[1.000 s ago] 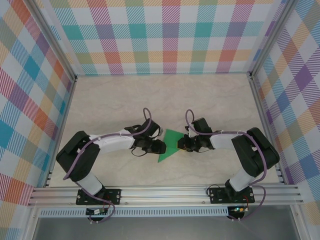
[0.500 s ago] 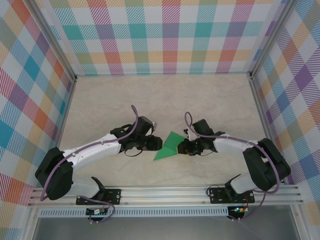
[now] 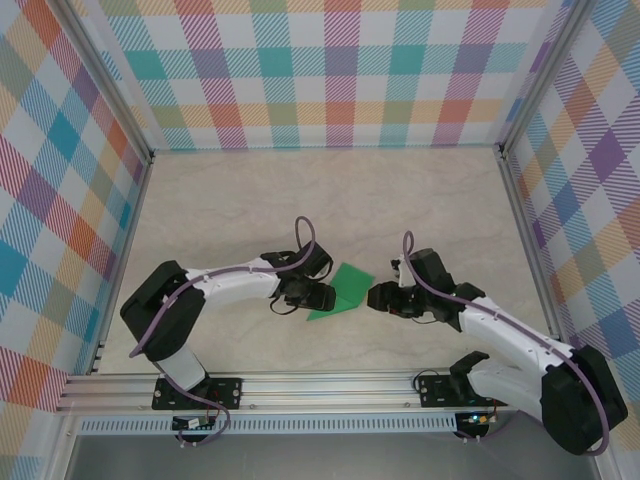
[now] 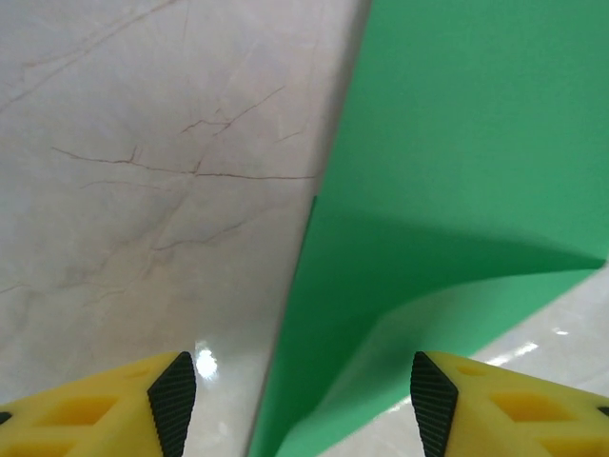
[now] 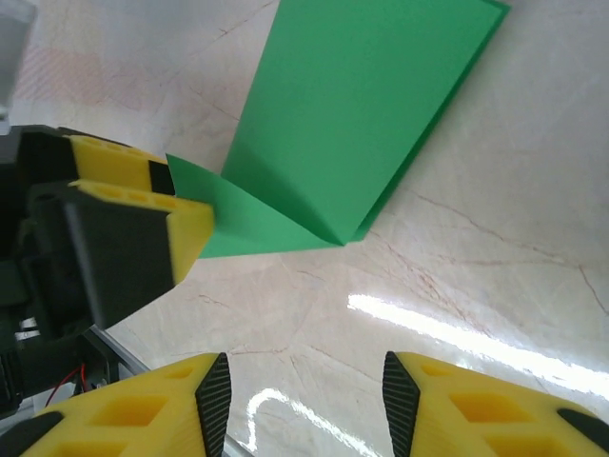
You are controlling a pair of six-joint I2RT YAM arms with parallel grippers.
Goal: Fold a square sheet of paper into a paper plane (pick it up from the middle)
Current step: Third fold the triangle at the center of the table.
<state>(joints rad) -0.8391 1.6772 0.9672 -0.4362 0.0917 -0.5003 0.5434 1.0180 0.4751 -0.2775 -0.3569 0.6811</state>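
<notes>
Green sheet of paper (image 3: 340, 290) lies part-folded on the table (image 3: 250, 200) between my arms; left gripper (image 3: 324, 296) spread over its edge, right gripper (image 3: 376, 297) spread and empty; I judge most folds remain.

Count on inspection:
- Green paper sheet (image 3: 340, 290): one, a single folded piece.
- Robot arms: two, the left arm (image 3: 230, 282) and the right arm (image 3: 500, 330).
- Grippers: two, the left gripper (image 3: 326, 297) and the right gripper (image 3: 374, 297), with two yellow fingers each.
- Table (image 3: 300, 200): one.
- Checked walls (image 3: 330, 70): three.
</notes>
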